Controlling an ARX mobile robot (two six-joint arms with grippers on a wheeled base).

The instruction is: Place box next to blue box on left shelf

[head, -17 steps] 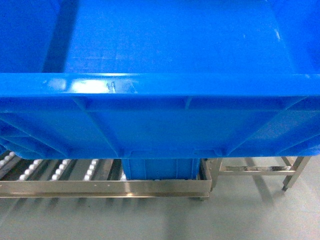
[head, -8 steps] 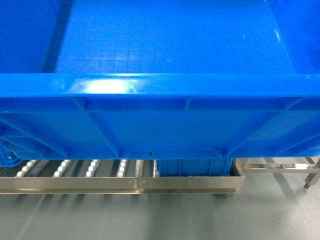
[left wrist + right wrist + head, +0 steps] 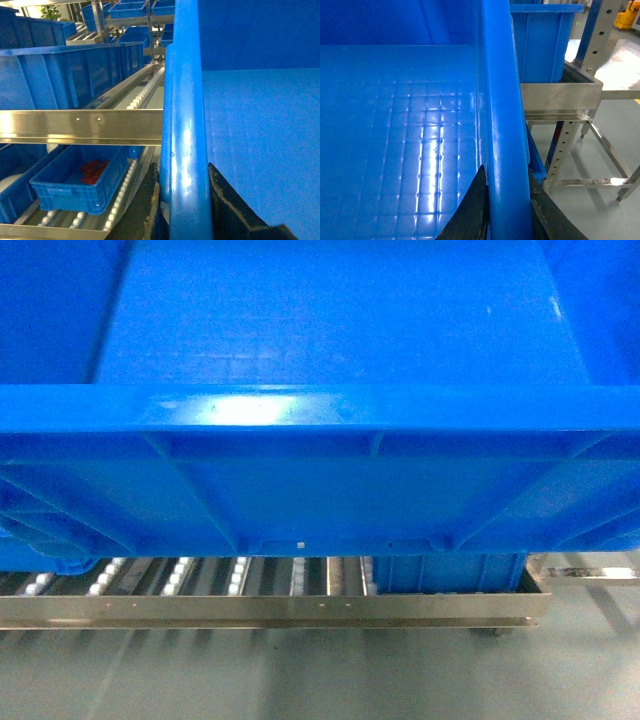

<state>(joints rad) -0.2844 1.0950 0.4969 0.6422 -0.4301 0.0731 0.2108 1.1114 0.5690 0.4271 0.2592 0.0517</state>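
The box (image 3: 320,340), a large bright-blue crate, fills most of the head view and hangs between both arms. My left gripper (image 3: 184,175) is shut on its left rim, and my right gripper (image 3: 506,175) is shut on its right rim. Below and beyond it lies the left shelf (image 3: 240,575) with its tracks of white rollers. A blue box (image 3: 450,572) stands at the shelf's right end, also visible as the blue box (image 3: 540,45) in the right wrist view. The held box hides most of the shelf.
A steel front rail (image 3: 270,610) edges the shelf. Another large blue crate (image 3: 65,75) stands on the rollers to the left. On a lower level is a small blue bin (image 3: 80,182) with red parts. A steel frame (image 3: 580,150) stands on the grey floor to the right.
In the head view the shelf and the blue box on it have slid to the right beneath the held box. More roller tracks show, and the steel frame at right has nearly left the view.
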